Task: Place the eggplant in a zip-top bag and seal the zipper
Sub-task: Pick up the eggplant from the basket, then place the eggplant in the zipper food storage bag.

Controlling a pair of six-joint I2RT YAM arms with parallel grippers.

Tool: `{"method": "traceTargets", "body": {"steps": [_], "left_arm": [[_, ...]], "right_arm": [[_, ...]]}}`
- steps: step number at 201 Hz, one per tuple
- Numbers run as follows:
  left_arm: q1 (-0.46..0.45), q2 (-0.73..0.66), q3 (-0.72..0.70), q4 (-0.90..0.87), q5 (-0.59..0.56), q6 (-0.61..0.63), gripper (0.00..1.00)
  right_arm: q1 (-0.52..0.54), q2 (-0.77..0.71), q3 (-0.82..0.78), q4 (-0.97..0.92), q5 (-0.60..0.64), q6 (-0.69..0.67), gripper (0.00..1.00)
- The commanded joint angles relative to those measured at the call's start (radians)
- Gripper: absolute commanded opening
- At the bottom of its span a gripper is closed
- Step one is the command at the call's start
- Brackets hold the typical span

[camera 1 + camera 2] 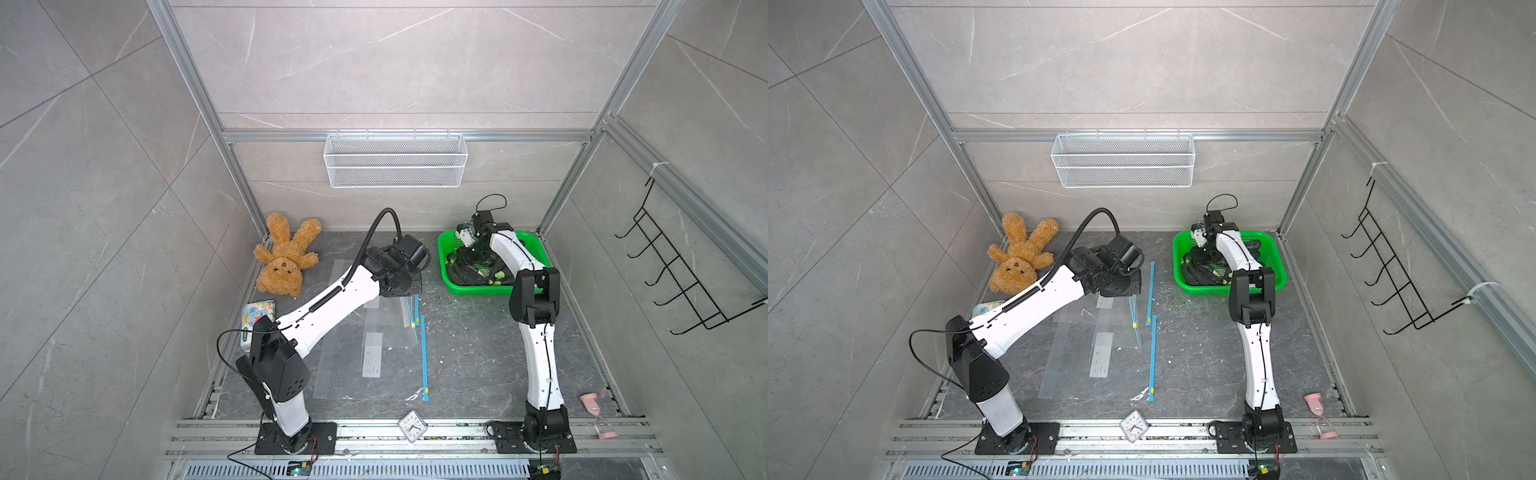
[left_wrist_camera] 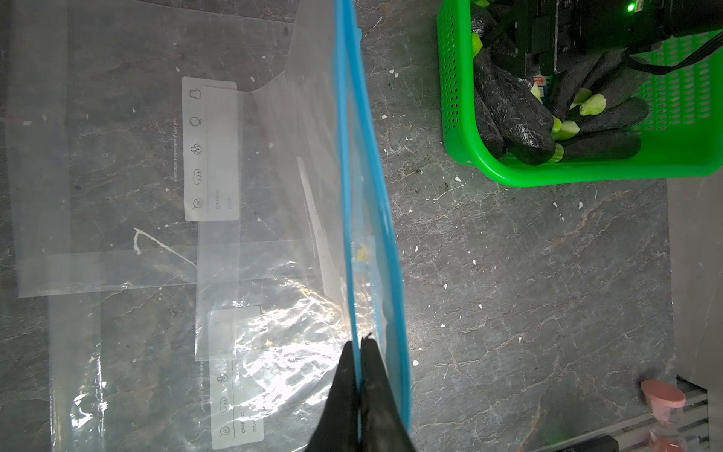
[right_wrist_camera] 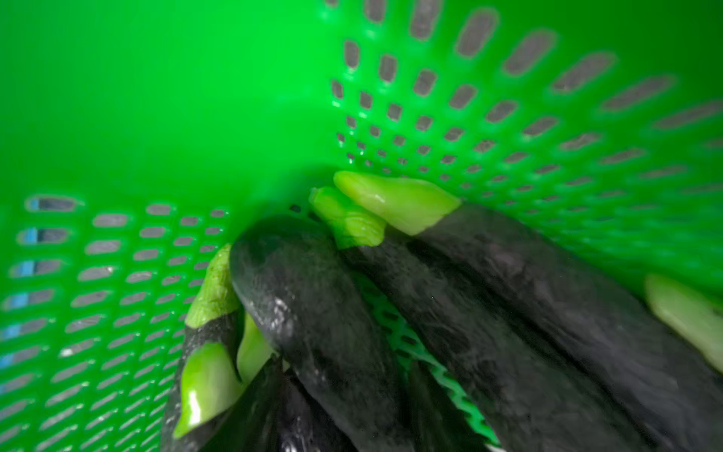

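Several dark eggplants (image 1: 469, 266) with pale green stems lie in a green basket (image 1: 448, 249) at the back right. My right gripper (image 1: 466, 248) reaches down among them. In the right wrist view an eggplant (image 3: 313, 305) fills the space near the jaws, and the dark fingers cannot be told from it. My left gripper (image 2: 359, 346) is shut on the blue zipper edge (image 2: 352, 156) of a clear zip-top bag (image 2: 297, 195), holding that edge up off the table. In both top views this gripper (image 1: 411, 291) hovers mid-table, left of the basket.
Another clear bag (image 1: 374, 365) with a blue zipper (image 1: 424, 357) lies flat nearer the front. A brown plush bear (image 1: 284, 257) and a tissue pack (image 1: 255, 311) sit at the left. A small clock (image 1: 412, 426) and a pink hourglass (image 1: 598, 415) are at the front edge.
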Motion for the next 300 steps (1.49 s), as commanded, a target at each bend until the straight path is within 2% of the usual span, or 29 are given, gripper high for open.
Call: {"method": "traceTargets", "body": {"steps": [1,19,40,116,166,207,246,285,300], "left_arm": [[0.006,-0.025,0.008,0.012,0.009,-0.014,0.0],[0.006,-0.032,-0.007,0.019,0.009,-0.019,0.0],[0.006,-0.037,-0.012,0.02,0.02,-0.029,0.0],[0.007,-0.092,-0.092,0.062,0.023,-0.051,0.0],[0.007,-0.108,-0.103,0.075,0.028,-0.054,0.0],[0.009,-0.102,-0.111,0.115,0.043,-0.069,0.0],[0.016,-0.068,-0.096,0.138,0.05,-0.098,0.0],[0.018,-0.046,-0.085,0.186,0.063,-0.148,0.0],[0.018,-0.036,-0.072,0.201,0.058,-0.161,0.0]], "right_arm": [[0.016,-0.063,-0.064,0.029,0.017,0.018,0.37],[0.019,-0.092,-0.077,0.036,0.047,0.035,0.25],[0.021,-0.167,-0.146,0.08,0.055,0.063,0.2],[0.02,-0.372,-0.292,0.12,0.107,0.142,0.15],[0.021,-0.483,-0.362,0.125,0.092,0.207,0.13],[0.022,-0.65,-0.493,0.172,0.002,0.27,0.12],[0.021,-0.841,-0.647,0.235,-0.161,0.364,0.1],[0.033,-1.022,-0.858,0.475,-0.373,0.611,0.07],[0.072,-1.066,-0.915,0.57,-0.399,0.696,0.06]]}}
